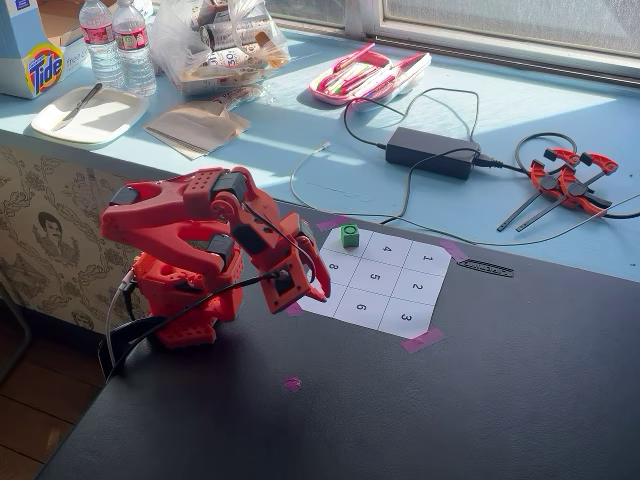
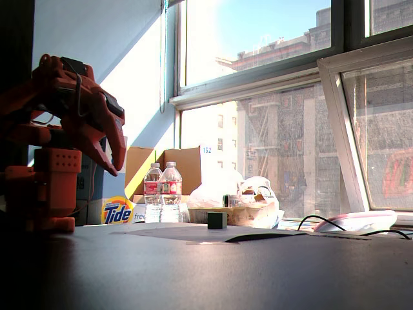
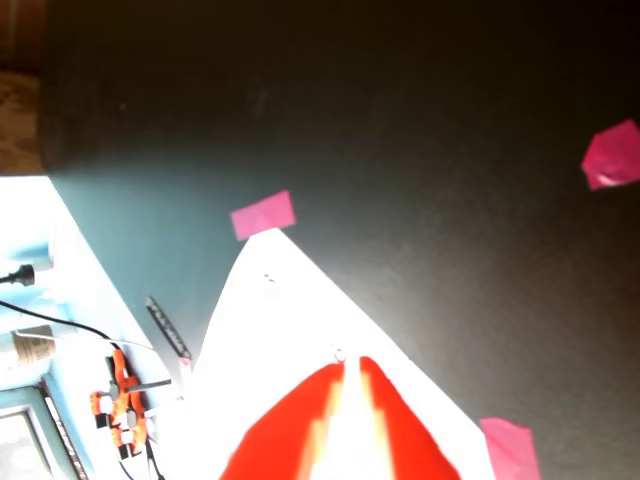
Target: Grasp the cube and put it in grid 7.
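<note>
Counter: a dark counter (image 1: 480, 400) under a sunlit window; behind it a pale blue ledge (image 1: 300, 150) crowded with clutter.
Cube: your cube (image 1: 349, 236) stands upright on the far corner cell of the white numbered sheet (image 1: 385, 280), beside the cell marked 4; its own number is hidden under it. In a fixed view from counter level it shows as a small dark block (image 2: 217, 220) on the sheet, with nothing touching it.
Grid 7: that corner cell (image 1: 345, 243) is the one the cube occupies; pink tape (image 1: 333, 222) pins the sheet's corner just beyond it.
Hand: your hand (image 1: 300, 285) hangs over the near left side of the sheet in the higher fixed view, apart from the cube. In the wrist view the two red fingers (image 3: 290, 430) lie almost together, a thin bright slit between them, with nothing held.
Arm: the red arm (image 1: 190, 240) is folded back over its base at the counter's left edge.
Ledge: water bottles (image 1: 118, 45), a Tide box (image 1: 30, 45), a black power brick (image 1: 432, 152) and red clamps (image 1: 570, 180).
</note>
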`<control>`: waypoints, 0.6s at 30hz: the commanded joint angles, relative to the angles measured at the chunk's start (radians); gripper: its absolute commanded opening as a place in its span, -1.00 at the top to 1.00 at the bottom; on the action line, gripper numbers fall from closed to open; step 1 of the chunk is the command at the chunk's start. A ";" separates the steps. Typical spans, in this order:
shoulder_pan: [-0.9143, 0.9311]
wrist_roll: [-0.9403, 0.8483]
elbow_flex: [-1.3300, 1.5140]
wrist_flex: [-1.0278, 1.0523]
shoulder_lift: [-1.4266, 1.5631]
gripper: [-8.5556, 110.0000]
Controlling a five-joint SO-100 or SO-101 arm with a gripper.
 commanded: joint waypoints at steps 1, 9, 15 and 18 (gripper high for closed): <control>0.006 0.023 0.064 -0.054 0.046 0.85; 0.003 0.055 0.272 -0.170 0.120 0.85; -0.002 0.084 0.376 -0.225 0.152 0.85; -0.002 0.086 0.411 -0.249 0.170 0.85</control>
